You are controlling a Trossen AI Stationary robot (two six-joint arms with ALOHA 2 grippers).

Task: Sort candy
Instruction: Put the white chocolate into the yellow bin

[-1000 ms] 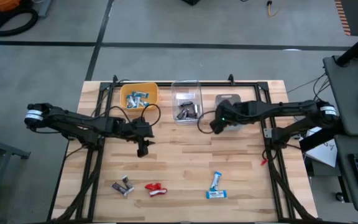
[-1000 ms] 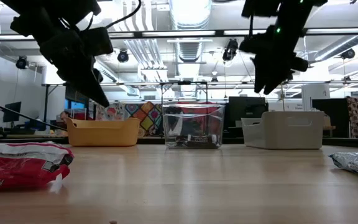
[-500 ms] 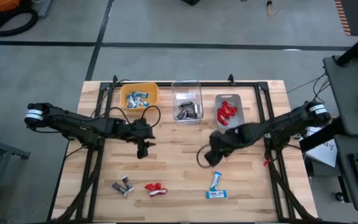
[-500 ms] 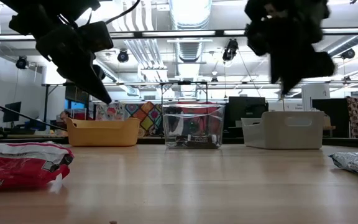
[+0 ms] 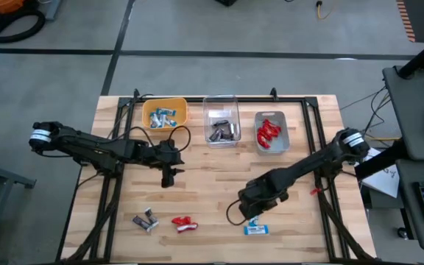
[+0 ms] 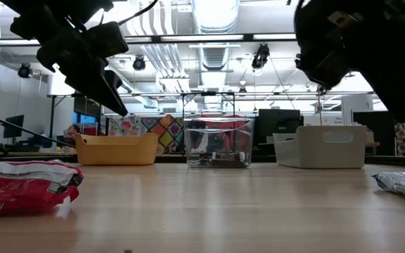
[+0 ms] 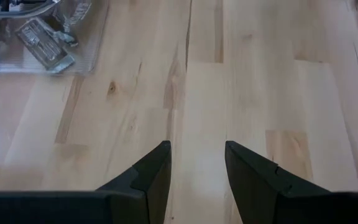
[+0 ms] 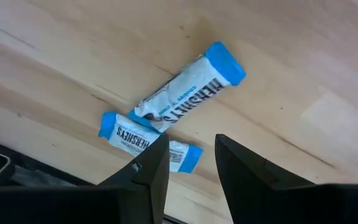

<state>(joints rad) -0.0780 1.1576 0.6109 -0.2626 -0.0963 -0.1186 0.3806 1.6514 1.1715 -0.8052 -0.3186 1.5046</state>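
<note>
My right gripper is open and hovers over two blue-and-white candies lying crossed on the table near its near edge. In the high view the right gripper covers one of them; the other candy shows. My left gripper is open above bare wood at the table's middle left. Two red candies and a dark brown pair lie flat near the near edge.
Along the far edge stand a yellow bin with blue-and-white candies, a clear bin with brown ones and a grey bin with red ones. A dark frame runs around the table. Bare wood lies between the arms.
My right gripper has swung from over the grey bin toward the table's near edge and come down over the blue-and-white candies. The red candies in the grey bin, covered by the gripper before, now show. The left arm has kept still.
</note>
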